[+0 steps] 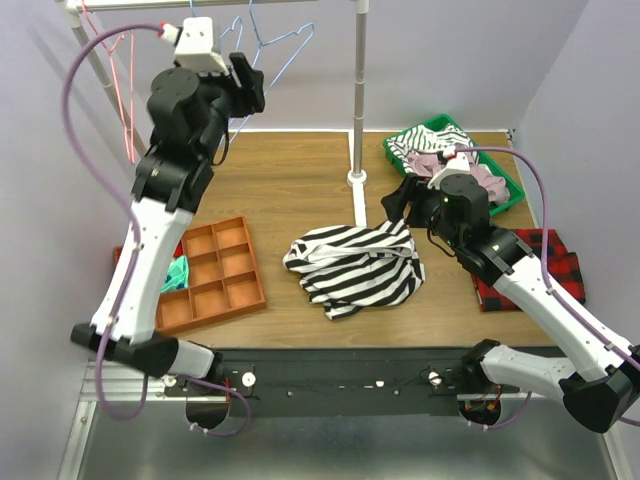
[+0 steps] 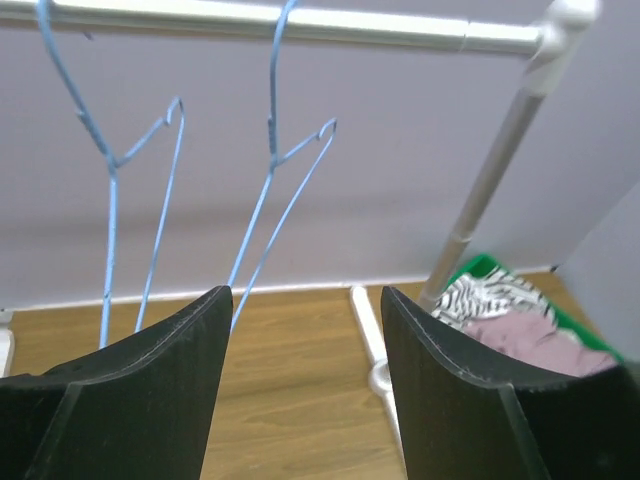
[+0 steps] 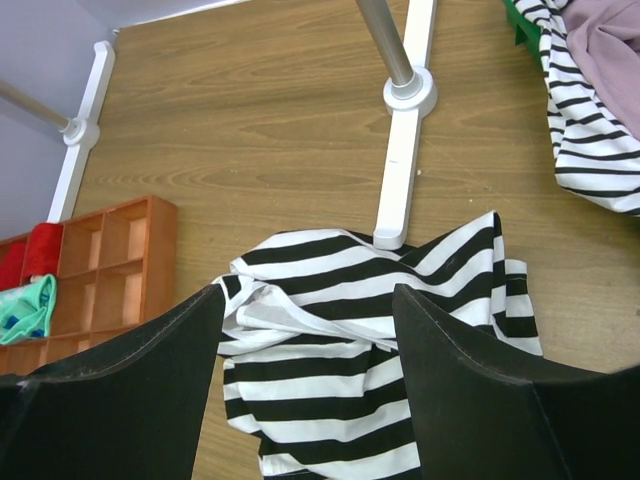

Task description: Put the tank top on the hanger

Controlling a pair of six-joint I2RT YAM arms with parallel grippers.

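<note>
Lying crumpled on the table (image 1: 300,180) at mid-width, the tank top (image 1: 355,265) touches the near end of the rack's foot. The right hand (image 3: 308,300) hovers high above its far right edge, fingers spread and empty. Farther back and high up, the left hand (image 2: 305,295) is open too, holding nothing, facing a light-blue hanger (image 2: 271,130) hooked on the rail (image 2: 300,22) beside a second one.
</note>
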